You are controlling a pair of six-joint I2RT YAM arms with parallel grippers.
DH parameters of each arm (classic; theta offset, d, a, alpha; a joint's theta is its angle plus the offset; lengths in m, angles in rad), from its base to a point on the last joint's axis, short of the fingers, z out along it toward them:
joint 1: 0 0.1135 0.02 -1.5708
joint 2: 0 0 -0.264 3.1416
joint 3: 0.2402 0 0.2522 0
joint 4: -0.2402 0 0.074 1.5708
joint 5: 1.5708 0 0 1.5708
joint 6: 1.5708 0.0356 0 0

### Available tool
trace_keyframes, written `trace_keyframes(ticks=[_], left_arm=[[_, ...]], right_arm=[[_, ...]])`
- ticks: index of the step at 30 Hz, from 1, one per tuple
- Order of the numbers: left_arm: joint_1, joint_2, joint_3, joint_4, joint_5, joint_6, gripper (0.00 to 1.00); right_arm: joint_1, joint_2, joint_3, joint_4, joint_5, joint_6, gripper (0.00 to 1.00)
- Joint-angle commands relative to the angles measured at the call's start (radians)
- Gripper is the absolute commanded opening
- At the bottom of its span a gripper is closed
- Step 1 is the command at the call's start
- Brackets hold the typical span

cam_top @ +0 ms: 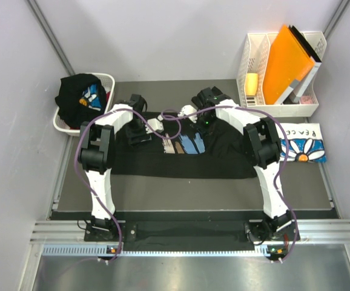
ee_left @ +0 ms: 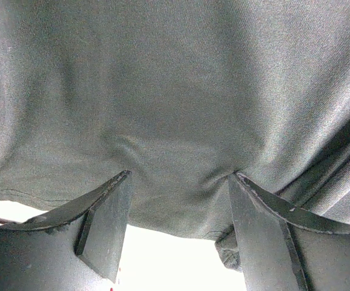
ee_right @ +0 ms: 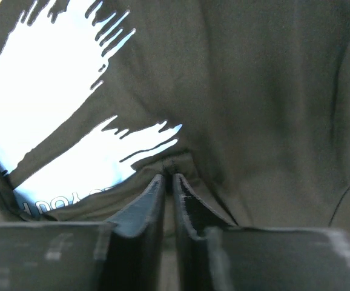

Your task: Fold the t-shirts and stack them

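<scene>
At far right, white tee (cam_top: 302, 143) seemingly reads "PEACE".

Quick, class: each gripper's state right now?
Left gripper: open, fingers against the black t-shirt.
Right gripper: shut, pinching a fold of the black t-shirt.

Not much to read in this one, honestly. The folded white tee (cam_top: 302, 145) at the right end of the counter (cam_top: 181, 191) had "PEACE" in spaced-out capitals along its far edge, just above the white daisies, clear enough from the top camera. On the black tee (ee_right: 272, 109), a tiny line of pale lettering (ee_right: 60, 203) sat right under the brush-stroke print in the right wrist view, but it was too blurry to make out.
</scene>
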State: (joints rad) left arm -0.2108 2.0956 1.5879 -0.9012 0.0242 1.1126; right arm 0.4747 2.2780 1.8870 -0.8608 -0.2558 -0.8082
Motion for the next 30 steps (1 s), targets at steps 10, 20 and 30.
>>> trace_keyframes(ticks=[10,20,30], left_arm=[[-0.019,0.026,0.021,0.002,0.059,-0.014,0.7],[-0.024,0.034,0.034,-0.002,0.059,-0.013,0.7],[-0.027,0.038,0.041,-0.005,0.06,-0.011,0.7]], right_arm=[[0.015,-0.02,0.027,0.026,-0.02,0.003,0.0],[0.028,-0.055,0.038,0.034,-0.043,0.007,0.0],[0.035,-0.077,0.043,0.063,-0.062,0.014,0.0]])
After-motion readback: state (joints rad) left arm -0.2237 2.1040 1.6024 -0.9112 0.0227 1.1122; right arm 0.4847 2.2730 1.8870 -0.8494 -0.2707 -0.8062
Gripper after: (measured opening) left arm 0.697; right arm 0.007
